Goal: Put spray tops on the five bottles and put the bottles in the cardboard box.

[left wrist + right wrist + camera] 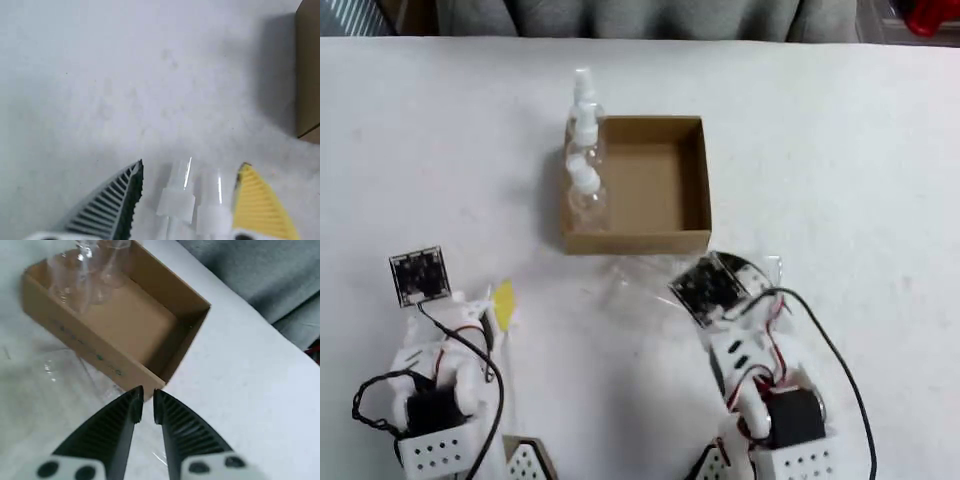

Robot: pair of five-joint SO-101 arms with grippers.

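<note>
Left gripper (pixel 192 164) gapes wide around 2 spray tops (pixel 176 200) lying toward the table's (pixel 820 150) near-left corner, right gripper (pixel 147 391) nearly shut and empty facing the box (pixel 635 242) with 3 capped bottles (pixel 587 185) along its left wall, so best close on just 1 top, squarely.

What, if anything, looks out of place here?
Nothing; the clear things on the table just in front of the cardboard box are uncapped bottles lying down. They are the bottles still left to cap and put in the box. The three bottles inside the box stand upright.
</note>
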